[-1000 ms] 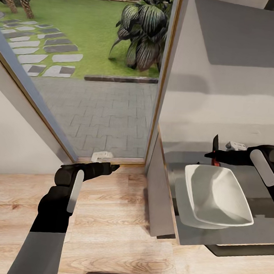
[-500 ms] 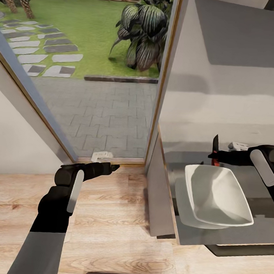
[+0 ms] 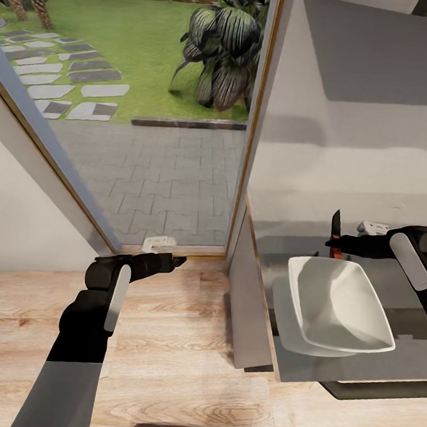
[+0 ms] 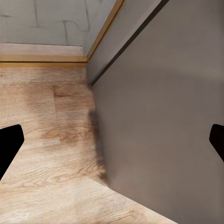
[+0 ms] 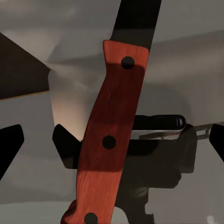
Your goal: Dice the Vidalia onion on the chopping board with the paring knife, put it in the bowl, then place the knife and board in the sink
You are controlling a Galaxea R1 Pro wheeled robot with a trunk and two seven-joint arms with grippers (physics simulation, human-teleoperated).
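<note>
1. The grey surface [image 3: 362, 369] runs along the right of the head view, its end butting against a grey side panel [image 3: 248, 306] that drops to the wooden floor [image 3: 176, 365]. To the left a tall glass door [image 3: 151, 106] looks out on grey paving, lawn and a palm-like plant.
2. The white bowl [image 3: 338, 303] sits on the surface near its front edge, tilted up toward the robot's left.
3. The right hand [image 3: 337, 244] reaches in from the right, just behind the bowl's far rim, and is open around the paring knife [image 3: 334, 233]. In the head view the dark blade points straight up and the reddish handle hangs below the fingers, close over the bowl's rim.
4. In the right wrist view the knife's red riveted handle [image 5: 109, 140] crosses the frame lengthwise, with the black blade continuing beyond it.
5. The left hand [image 3: 174, 260] hangs over the floor near the door sill, well apart from the surface. In the left wrist view its fingertips [image 4: 9, 144] stand wide apart with nothing between them, facing the side panel and the floorboards.
6. Compared with one second ago, the right hand and knife have drifted slightly to the right and a touch higher; the bowl and the left arm have not moved.
</note>
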